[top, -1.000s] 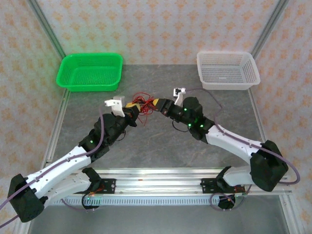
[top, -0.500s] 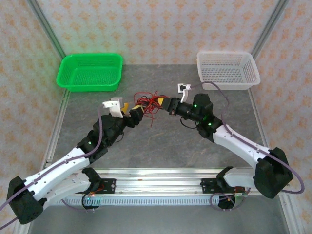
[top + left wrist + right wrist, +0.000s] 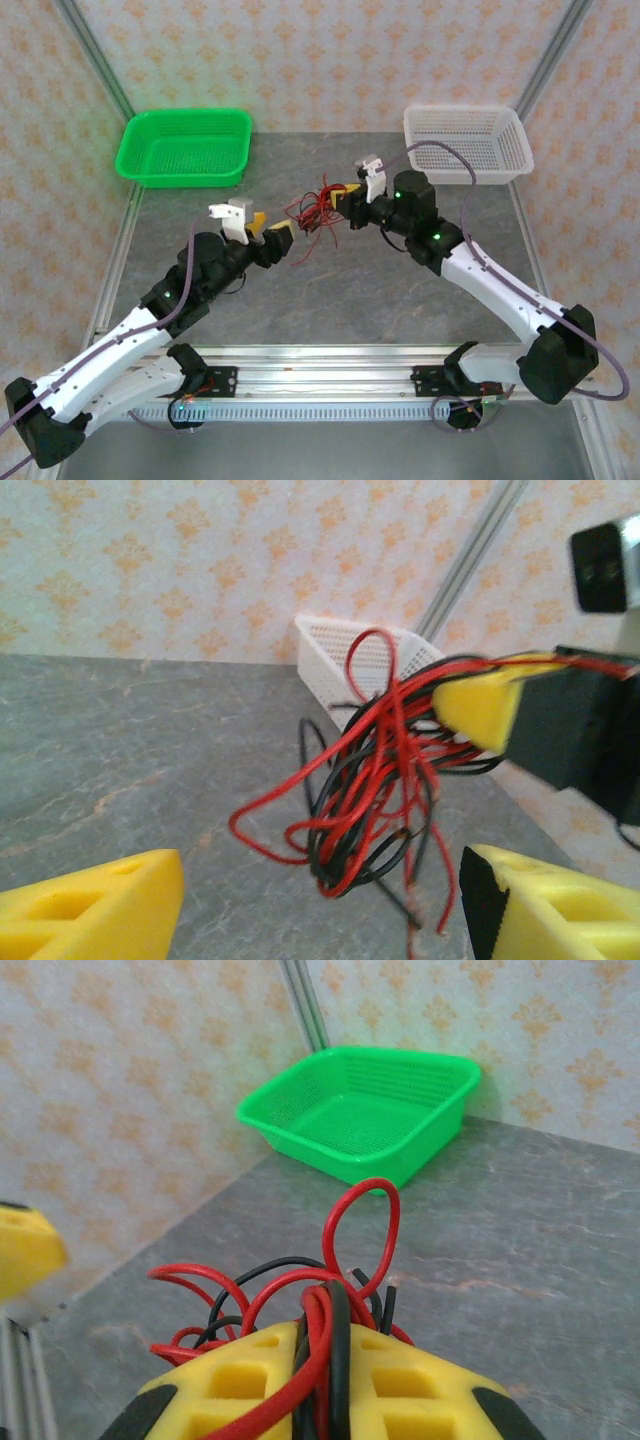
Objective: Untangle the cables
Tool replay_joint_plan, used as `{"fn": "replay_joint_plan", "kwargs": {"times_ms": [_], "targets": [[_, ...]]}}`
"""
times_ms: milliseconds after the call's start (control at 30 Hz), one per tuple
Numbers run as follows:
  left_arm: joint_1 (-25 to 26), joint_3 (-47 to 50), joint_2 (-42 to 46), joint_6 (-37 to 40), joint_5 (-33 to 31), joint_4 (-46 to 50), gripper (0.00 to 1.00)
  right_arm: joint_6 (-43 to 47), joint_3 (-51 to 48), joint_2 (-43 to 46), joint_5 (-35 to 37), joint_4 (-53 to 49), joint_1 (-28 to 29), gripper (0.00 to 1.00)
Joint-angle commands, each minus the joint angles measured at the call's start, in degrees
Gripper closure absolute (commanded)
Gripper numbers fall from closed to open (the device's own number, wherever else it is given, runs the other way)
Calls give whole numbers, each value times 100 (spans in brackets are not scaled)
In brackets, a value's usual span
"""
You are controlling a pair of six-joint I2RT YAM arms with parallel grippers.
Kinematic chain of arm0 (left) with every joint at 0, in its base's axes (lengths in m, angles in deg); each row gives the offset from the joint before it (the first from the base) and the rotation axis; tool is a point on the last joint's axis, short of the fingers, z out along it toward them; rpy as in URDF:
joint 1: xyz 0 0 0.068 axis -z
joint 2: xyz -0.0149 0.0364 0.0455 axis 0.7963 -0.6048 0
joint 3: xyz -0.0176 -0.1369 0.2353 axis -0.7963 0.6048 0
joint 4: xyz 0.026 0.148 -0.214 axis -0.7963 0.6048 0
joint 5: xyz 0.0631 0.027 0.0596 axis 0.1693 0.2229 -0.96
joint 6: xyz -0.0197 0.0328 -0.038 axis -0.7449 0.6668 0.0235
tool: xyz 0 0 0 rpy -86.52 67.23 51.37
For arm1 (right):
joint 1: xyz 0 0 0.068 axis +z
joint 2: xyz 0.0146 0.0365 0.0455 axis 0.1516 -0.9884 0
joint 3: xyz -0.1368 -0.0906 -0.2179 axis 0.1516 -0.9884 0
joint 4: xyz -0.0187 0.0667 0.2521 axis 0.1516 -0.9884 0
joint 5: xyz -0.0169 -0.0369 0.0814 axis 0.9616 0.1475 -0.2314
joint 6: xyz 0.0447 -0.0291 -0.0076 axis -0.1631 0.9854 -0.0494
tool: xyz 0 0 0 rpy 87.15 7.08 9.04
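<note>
**A:** Top external view, from the left: the left end effector (image 3: 270, 232) stands wide open and holds nothing, well to the left of the white basket (image 3: 465, 172).

**B:** And the cables (image 3: 318, 205)?

**A:** They form a red and black snarl, left of the basket and closer to it. It dangles over the bench (image 3: 340, 300) from the right end effector (image 3: 347, 196). That one is pinched narrow on one end of the bunch, nearest the basket of the three.

**B:** Which step is this?

**A:** I judge it as choosing a grip for pulling apart. One side anchors, so the other needs a single strand. The next move calls for the left fingers (image 3: 90, 905) to close on one loose red loop on the far side from the basket, not on the whole bundle.

**B:** What's unclear?

**A:** The number of wires, and how they cross inside the knot. The left wrist view blurs the lowest strands, so I cannot tell if they touch the bench. The right wrist view cuts off the wires below its pads (image 3: 250, 1385).
</note>
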Motion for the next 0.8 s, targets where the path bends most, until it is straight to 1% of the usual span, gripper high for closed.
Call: {"fn": "replay_joint_plan", "kwargs": {"times_ms": [0, 200, 267, 500, 633, 767], "targets": [[-13, -297, -149, 202, 193, 236, 26, 609, 206, -41, 52, -140, -34, 100], [11, -689, -813, 465, 369, 86, 25, 629, 256, -51, -434, -193, -34, 100], [22, -774, -1073, 536, 443, -10, 23, 591, 241, -34, -590, -171, -34, 100], [108, -847, -1597, 545, 768, -458, 20, 391, 208, -7, -858, -64, -32, 100], [136, -710, -1742, 498, 765, -611, 20, 194, 152, 20, -976, 107, -34, 100], [136, -502, -1833, 464, 490, -705, 20, 3, 94, 55, -1183, 268, -34, 100]]}}
